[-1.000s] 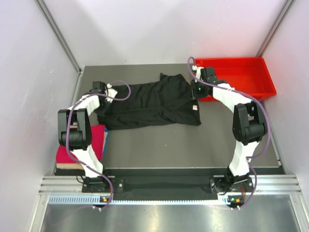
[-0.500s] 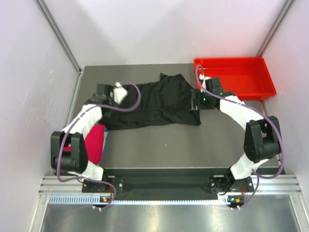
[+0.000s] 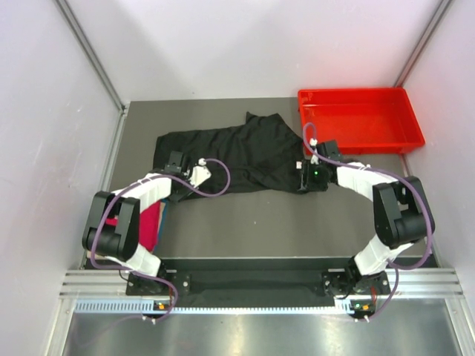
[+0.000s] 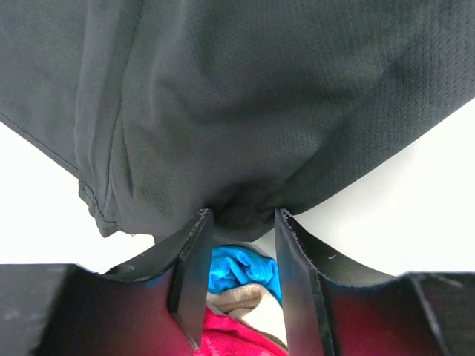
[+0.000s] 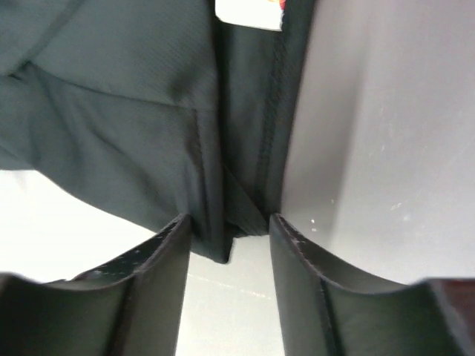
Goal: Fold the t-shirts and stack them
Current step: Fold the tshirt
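Peeking beyond black t-shirt: blue t-shirt

This is a robot lab test cell. Plain white walls on bare metal posts close in a grey table. A left arm and a right arm are bolted to a metal rail at the near edge. A red plastic tray sits far right.

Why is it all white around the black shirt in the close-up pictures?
Left wrist view: the background around the plain black cloth t-shirt is washed out to white, though its weave looks sharp. Right wrist view: same glare at lower left; the grey table shows normally. Top view: evenly lit.
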Controlling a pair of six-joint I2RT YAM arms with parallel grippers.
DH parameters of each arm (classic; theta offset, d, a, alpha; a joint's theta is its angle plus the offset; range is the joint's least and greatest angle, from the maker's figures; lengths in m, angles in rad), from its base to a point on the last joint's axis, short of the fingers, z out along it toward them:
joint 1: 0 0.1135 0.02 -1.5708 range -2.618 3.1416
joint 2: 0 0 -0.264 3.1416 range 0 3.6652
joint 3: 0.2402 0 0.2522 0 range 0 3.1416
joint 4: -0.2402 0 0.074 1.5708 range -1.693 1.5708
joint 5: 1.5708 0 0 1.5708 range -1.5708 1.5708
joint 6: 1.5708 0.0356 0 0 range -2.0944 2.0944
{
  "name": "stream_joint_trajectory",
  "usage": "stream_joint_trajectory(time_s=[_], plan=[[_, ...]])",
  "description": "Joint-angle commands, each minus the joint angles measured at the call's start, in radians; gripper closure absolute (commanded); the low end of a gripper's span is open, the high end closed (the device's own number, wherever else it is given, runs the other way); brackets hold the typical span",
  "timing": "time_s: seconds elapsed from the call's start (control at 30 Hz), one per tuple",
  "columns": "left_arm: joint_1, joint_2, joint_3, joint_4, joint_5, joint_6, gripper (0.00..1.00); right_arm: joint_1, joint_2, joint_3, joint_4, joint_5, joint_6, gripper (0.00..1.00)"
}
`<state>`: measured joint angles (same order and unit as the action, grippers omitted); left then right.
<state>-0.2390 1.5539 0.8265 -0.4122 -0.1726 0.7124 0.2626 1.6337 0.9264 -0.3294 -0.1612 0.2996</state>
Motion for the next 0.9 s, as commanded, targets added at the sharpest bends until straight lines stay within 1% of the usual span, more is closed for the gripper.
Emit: stream_joint_trajectory(time_s=[0.0, 0.03, 0.13, 0.2, 0.23, 0.27, 0.33, 0.37, 0.43, 0.53, 0.57, 0.7, 0.73, 0.83, 0.87], plan=[[0.000, 0.020, -0.038, 0.047, 0.018, 0.031, 0.57, -0.034, 0.006, -0.052, 0.088, -0.063, 0.039, 0.58], [0.000, 0.021, -0.041, 0.044, 0.024, 0.033, 0.58, -0.040, 0.003, -0.058, 0.099, -0.095, 0.044, 0.60], [0.000, 0.029, -0.050, 0.046, 0.033, 0.036, 0.60, -0.054, 0.008, -0.069, 0.112, -0.107, 0.053, 0.63], [0.000, 0.034, -0.056, 0.064, 0.033, 0.035, 0.65, -0.062, 0.015, -0.072, 0.113, -0.113, 0.055, 0.64], [0.000, 0.043, -0.059, 0.072, 0.035, 0.027, 0.73, -0.066, 0.018, -0.075, 0.116, -0.123, 0.053, 0.68], [0.000, 0.052, -0.061, 0.085, 0.033, 0.024, 0.87, -0.072, 0.029, -0.080, 0.134, -0.130, 0.053, 0.79], [0.000, 0.073, -0.052, 0.092, 0.030, 0.004, 1.00, -0.112, 0.037, -0.106, 0.159, -0.165, 0.070, 0.91], [0.000, 0.077, -0.049, 0.093, 0.030, -0.001, 1.00, -0.149, 0.034, -0.118, 0.177, -0.178, 0.075, 1.00], [0.000, 0.077, -0.047, 0.090, 0.035, -0.007, 1.00, -0.184, 0.002, -0.155, 0.187, -0.198, 0.082, 1.00], [-0.002, 0.040, -0.061, 0.079, 0.054, -0.014, 1.00, -0.227, -0.052, -0.192, 0.145, -0.187, 0.073, 1.00], [-0.002, 0.023, -0.064, 0.067, 0.083, -0.019, 1.00, -0.233, -0.093, -0.199, 0.115, -0.184, 0.072, 1.00], [-0.025, -0.072, -0.075, -0.071, 0.212, -0.005, 1.00, -0.243, -0.167, -0.245, 0.040, -0.213, 0.101, 1.00], [-0.032, -0.106, -0.079, -0.091, 0.223, 0.008, 1.00, -0.247, -0.179, -0.247, 0.011, -0.210, 0.098, 1.00], [-0.060, -0.161, -0.107, -0.175, 0.271, 0.013, 1.00, -0.255, -0.248, -0.238, -0.136, -0.178, 0.084, 1.00], [-0.069, -0.172, -0.113, -0.210, 0.300, 0.013, 1.00, -0.255, -0.261, -0.239, -0.155, -0.178, 0.088, 1.00]])
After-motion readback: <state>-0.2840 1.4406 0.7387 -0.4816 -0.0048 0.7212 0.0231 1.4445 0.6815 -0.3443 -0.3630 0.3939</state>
